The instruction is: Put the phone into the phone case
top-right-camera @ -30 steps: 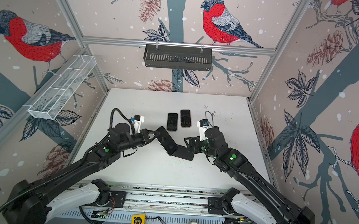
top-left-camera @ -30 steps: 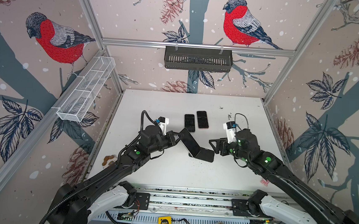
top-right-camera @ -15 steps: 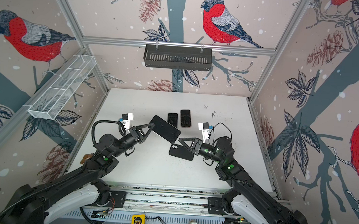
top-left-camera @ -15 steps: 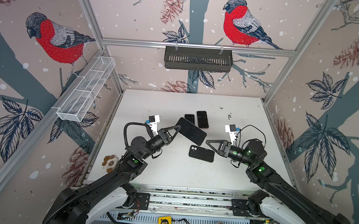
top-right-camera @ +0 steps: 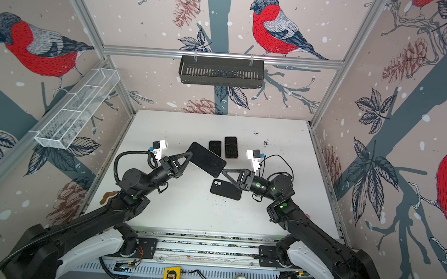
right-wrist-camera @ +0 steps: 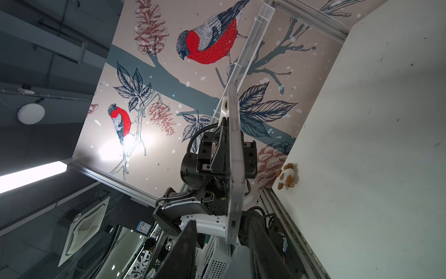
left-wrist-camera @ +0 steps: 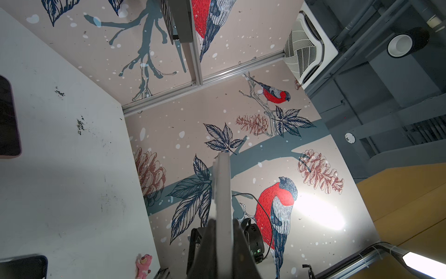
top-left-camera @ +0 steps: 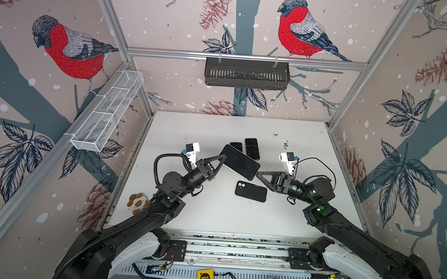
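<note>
Right end effector point(top-left-camera: 258, 174) has advanced, jaws apart astride the one raised phone point(top-left-camera: 239, 162), which left end effector point(top-left-camera: 223, 159) clamps; one phone case point(top-left-camera: 251, 191), two spare phones point(top-left-camera: 251, 149) lie on table point(top-left-camera: 210, 218).

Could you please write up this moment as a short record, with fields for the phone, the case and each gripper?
phone: black, in the air, tilted, above the table
phone case: black, flat on the table, apart from the phone
left gripper: shut on one end of the phone
right gripper: open, jaws either side of the phone's other end
also there: two more phones, flat, farther back
</note>
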Robot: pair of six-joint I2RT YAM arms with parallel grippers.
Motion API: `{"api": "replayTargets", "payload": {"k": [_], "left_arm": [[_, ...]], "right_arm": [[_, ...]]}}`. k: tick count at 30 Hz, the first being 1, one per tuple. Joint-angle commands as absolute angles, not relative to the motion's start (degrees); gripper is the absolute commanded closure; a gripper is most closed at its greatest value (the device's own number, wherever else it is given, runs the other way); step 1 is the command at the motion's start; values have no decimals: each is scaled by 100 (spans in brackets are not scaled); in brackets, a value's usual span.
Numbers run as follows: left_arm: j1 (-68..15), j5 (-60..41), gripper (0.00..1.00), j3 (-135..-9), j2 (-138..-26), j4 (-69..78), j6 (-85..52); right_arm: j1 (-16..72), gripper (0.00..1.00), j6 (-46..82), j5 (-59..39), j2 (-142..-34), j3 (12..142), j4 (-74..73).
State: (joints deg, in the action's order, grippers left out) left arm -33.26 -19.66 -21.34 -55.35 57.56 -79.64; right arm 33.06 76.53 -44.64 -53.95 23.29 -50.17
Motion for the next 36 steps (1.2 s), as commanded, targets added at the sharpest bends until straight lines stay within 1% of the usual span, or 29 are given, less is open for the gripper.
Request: {"api": "replayTargets", "payload": {"k": [1, 5, 7, 9, 12, 14, 16, 18, 19, 20, 21, 22, 24, 25, 26, 28, 30, 34, 36], "left_arm": [[-3385, -1945, 100, -2136, -5609, 6306, -8128], [-3509, -1886, 100, -2155, -5790, 6440, -8146], [-3563, -1872, 100, -2173, -5914, 6541, -8179], [-3611, -1876, 100, -2195, -6029, 6646, -8211], [-3654, -1873, 100, -2218, -6142, 6730, -8244], [-3673, -1872, 100, -2226, -6174, 6724, -8244], [-3682, -1872, 100, -2212, -6194, 6724, -8269], [-3682, -1934, 75, -2204, -6205, 6670, -8195], [-3660, -2038, 67, -2234, -6182, 6527, -8092], [-3640, -2144, 60, -2318, -6134, 6125, -7917], [-3617, -2281, 57, -2514, -6044, 5318, -7550], [-3633, -2288, 55, -2860, -5960, 4131, -6976], [-3791, -1795, 54, -3657, -6006, 1674, -5758], [-3918, -1436, 55, -4086, -6174, 712, -5215], [-3992, -1208, 56, -4361, -6414, 128, -4865], [-4118, -1023, 65, -4791, -7020, -635, -4407], [-4273, -812, 72, -5086, -7614, -1018, -4128], [-4604, -47, 74, -5680, -8659, -1751, -3719], [-4663, 56, 74, -6035, -9116, -2051, -3627]], "right_arm": [[3309, 66, 7752, -4539, -5435, 2412, -5449], [3309, 69, 7802, -4517, -5573, 2467, -5590], [3308, 74, 7865, -4530, -5664, 2500, -5706], [3319, 77, 7892, -4542, -5733, 2531, -5774], [3313, 86, 7875, -4563, -5807, 2558, -5824], [3301, 95, 7837, -4561, -5794, 2549, -5829], [3231, 97, 7629, -4440, -5633, 2536, -5507], [3074, 98, 7303, -4274, -5340, 2584, -4881], [2922, 99, 7028, -4183, -5138, 2681, -4328], [2784, 99, 6687, -4052, -4937, 2815, -3638], [2623, 99, 6118, -3810, -4725, 3056, -2721], [2467, 99, 5562, -3496, -4524, 3340, -1641], [2204, 99, 4657, -2928, -4403, 3855, -47], [2070, 99, 4288, -2700, -4416, 4049, 587], [1933, 99, 4024, -2533, -4421, 4177, 978], [1632, 100, 3682, -2377, -4401, 4247, 1553], [1330, 99, 3554, -2515, -4341, 4174, 1711], [917, 99, 3503, -2909, -4281, 3979, 1723], [841, 99, 3460, -2996, -4289, 3948, 1747]]}}
